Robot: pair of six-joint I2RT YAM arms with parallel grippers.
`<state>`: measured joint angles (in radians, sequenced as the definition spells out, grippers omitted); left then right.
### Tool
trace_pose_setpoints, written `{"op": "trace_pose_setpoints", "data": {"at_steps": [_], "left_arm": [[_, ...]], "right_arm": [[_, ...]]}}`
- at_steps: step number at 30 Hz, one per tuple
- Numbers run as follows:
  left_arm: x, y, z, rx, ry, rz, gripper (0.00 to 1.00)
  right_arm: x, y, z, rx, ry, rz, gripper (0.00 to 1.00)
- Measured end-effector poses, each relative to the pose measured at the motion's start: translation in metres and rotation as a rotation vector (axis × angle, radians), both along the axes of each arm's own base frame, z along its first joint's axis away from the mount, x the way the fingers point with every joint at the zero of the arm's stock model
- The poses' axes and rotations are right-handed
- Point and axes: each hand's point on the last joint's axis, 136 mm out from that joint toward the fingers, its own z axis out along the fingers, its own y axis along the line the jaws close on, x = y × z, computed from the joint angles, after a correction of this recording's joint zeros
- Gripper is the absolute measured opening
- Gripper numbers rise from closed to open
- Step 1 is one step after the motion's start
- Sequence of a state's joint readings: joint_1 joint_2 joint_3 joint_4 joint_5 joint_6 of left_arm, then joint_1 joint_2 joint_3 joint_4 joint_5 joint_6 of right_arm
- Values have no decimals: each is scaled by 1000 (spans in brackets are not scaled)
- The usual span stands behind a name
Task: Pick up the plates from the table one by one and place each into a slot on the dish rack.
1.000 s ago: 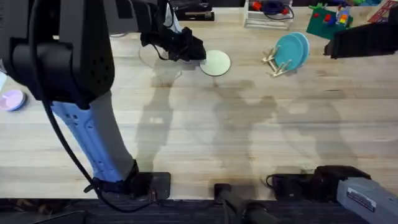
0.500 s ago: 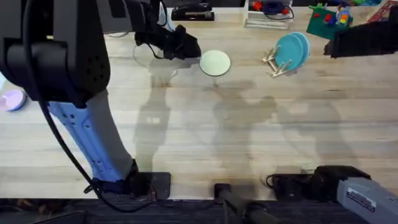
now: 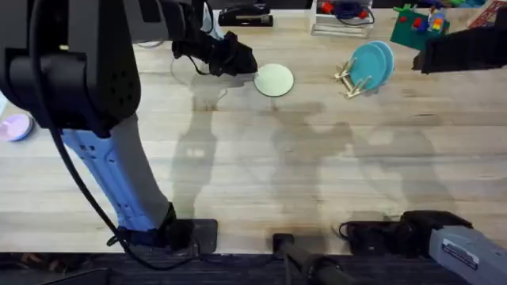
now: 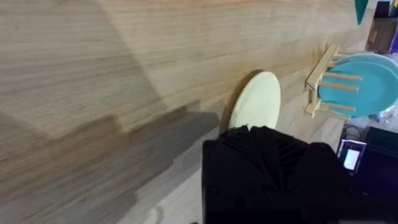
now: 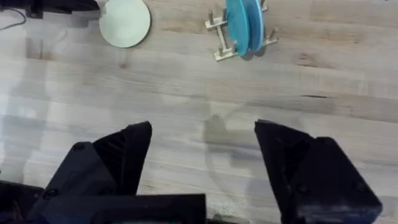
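The pale cream-yellow plate (image 3: pixel 275 80) lies flat on the wooden table (image 3: pixel 317 166) toward its far side. My left arm reaches out to it, and the left gripper (image 3: pixel 239 62) hangs at the plate's left edge. In the left wrist view the cream plate (image 4: pixel 256 99) shows just beyond the gripper's black bulk, which hides its near rim. To the plate's right stands the dish rack (image 3: pixel 349 80) with a teal-blue plate (image 3: pixel 367 66) upright in a slot and a second blue plate behind it. My right gripper (image 5: pixel 202 134) is open, high over bare table, far from the cream plate (image 5: pixel 125 22) and the dish rack (image 5: pixel 219 42).
A small purple dish (image 3: pixel 16 127) sits at the table's left edge. Along the far edge are a black stapler (image 3: pixel 245 16), a white wire tray (image 3: pixel 341 22) and colourful toys (image 3: pixel 420 22). A dark blurred shape (image 3: pixel 463 49) hangs over the far right corner.
The left gripper shifted slightly farther and to the left a second ago, then held still. The cream plate and the rack have not moved.
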<state>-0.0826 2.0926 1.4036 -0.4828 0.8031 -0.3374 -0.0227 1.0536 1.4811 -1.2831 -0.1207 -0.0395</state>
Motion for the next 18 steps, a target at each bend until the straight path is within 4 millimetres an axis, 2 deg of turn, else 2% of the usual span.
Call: {"op": "trace_pose_setpoints", "data": {"at_steps": [13, 18], "left_arm": [[-8, -17, 1, -12, 5, -41, 39], [-8, -18, 1, -12, 5, -42, 39]], "right_arm": [[0, 0, 0, 2, 1, -3, 995], [1, 0, 0, 2, -3, -3, 995]]}}
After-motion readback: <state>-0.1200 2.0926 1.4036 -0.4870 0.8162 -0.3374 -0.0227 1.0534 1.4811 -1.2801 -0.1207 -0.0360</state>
